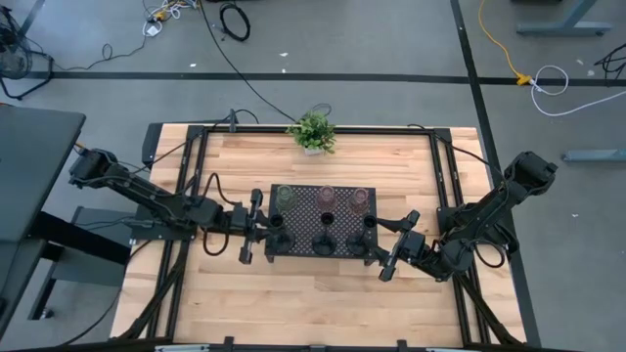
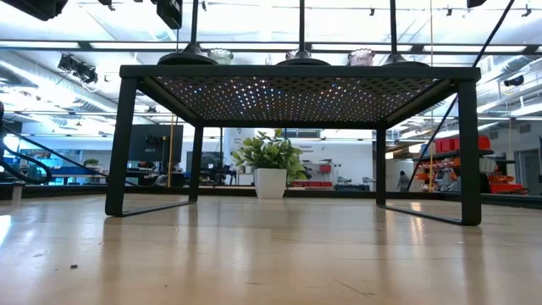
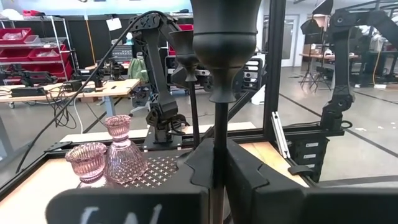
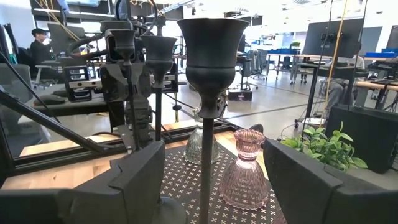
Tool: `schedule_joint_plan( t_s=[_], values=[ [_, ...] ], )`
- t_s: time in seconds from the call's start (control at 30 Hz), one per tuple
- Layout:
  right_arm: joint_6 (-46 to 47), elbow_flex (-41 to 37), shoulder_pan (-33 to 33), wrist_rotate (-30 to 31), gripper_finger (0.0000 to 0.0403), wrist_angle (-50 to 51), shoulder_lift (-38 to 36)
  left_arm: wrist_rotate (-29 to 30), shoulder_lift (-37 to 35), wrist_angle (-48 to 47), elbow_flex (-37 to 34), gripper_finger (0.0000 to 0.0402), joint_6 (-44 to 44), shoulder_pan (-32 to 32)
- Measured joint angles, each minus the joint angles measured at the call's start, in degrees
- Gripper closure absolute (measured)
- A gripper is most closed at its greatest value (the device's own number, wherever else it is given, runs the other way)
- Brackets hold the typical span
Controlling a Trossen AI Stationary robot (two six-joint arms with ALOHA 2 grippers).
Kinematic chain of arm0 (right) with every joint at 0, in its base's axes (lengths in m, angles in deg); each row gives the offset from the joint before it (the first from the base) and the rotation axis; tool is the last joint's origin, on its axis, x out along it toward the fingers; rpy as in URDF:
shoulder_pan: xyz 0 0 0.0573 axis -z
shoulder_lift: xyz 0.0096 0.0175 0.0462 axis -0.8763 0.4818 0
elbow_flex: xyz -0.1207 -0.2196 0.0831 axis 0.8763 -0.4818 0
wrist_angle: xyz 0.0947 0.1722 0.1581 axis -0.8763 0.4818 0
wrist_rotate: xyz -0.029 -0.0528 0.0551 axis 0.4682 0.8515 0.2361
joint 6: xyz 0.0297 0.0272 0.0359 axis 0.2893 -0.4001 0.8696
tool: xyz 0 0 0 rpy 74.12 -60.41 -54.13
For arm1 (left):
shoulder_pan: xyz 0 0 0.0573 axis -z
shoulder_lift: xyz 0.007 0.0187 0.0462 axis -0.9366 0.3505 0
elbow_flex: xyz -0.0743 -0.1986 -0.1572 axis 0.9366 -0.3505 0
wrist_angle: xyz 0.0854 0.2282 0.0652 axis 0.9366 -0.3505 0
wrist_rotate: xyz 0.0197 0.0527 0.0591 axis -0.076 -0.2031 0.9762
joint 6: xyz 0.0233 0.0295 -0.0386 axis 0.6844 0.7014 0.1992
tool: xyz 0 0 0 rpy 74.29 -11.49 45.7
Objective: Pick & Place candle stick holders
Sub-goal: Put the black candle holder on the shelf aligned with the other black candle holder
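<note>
A black perforated tray point(image 1: 293, 207) stands on legs at the table's middle. Three glass holders line its far row: a greenish one point(image 1: 285, 197) and two pinkish ones point(image 1: 327, 197) point(image 1: 359, 198). Three black thin-stemmed holders stand in its near row point(image 1: 277, 226) point(image 1: 323, 241) point(image 1: 370, 228). My left gripper point(image 3: 217, 168) is at the tray's left end, shut on the left black holder point(image 3: 225, 43). My right gripper point(image 4: 208, 186) is open at the tray's right end. Its fingers stand on either side of the right black holder point(image 4: 209, 50) without touching it. My left gripper pinches the left black holder's thin stem point(image 3: 219, 134) between its two fingers, below the cup. The fingers come level from the table's left and lie across the stem. The holder stands upright, and its cone base point(image 2: 188, 58) rests on the tray.
A leafy potted plant point(image 1: 313, 132) stands at the table's far edge behind the tray. A black frame point(image 1: 445, 176) runs around the table's working area. Bare wood lies in front of the tray point(image 1: 313, 303).
</note>
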Motion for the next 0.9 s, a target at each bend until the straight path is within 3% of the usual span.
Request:
schedule_joint_plan(
  t_s=[0.27, 0.9],
  values=[
    [0.02, 0.00, 0.00, 0.00, 0.0130, 0.00, 0.00, 2.29, 0.02, -0.74, 0.00, 0.0347, 0.02, 0.00],
    [0.00, 0.00, -0.02, 0.05, 0.0130, 0.27, 0.00, 2.97, -0.03, -0.70, 0.02, 0.0339, 0.29, 0.02]
  ],
)
